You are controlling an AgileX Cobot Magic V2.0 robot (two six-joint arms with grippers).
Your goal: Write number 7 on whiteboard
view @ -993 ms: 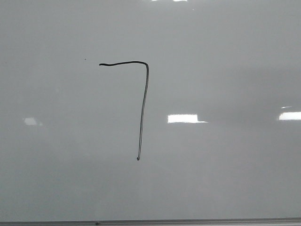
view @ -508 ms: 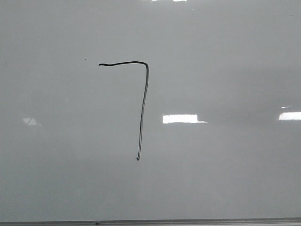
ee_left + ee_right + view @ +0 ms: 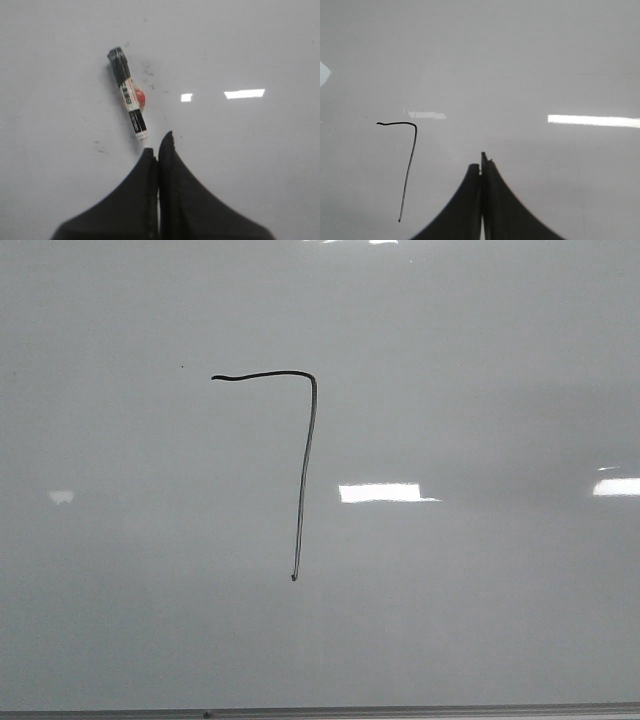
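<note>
The number 7 [image 3: 305, 460] is drawn in thin black line on the whiteboard [image 3: 480, 620], with a wavy top bar and a long stroke running down. It also shows in the right wrist view [image 3: 408, 170], off to the side of my right gripper [image 3: 481, 160], which is shut and empty above the board. My left gripper [image 3: 157, 145] is shut with nothing between its fingers. A black and white marker [image 3: 129, 97] lies on the board just beyond its fingertips, its near end almost at one finger. Neither gripper shows in the front view.
A small red object [image 3: 141, 97] lies against the marker's side. A thin grey edge strip [image 3: 400, 711] runs along the board's near edge. Bright light reflections [image 3: 378, 493] sit on the glossy surface. A tiny dark speck [image 3: 181, 366] lies left of the 7.
The middle bright reflection in the front view has widened to the left. The drawn 7 is unchanged.
</note>
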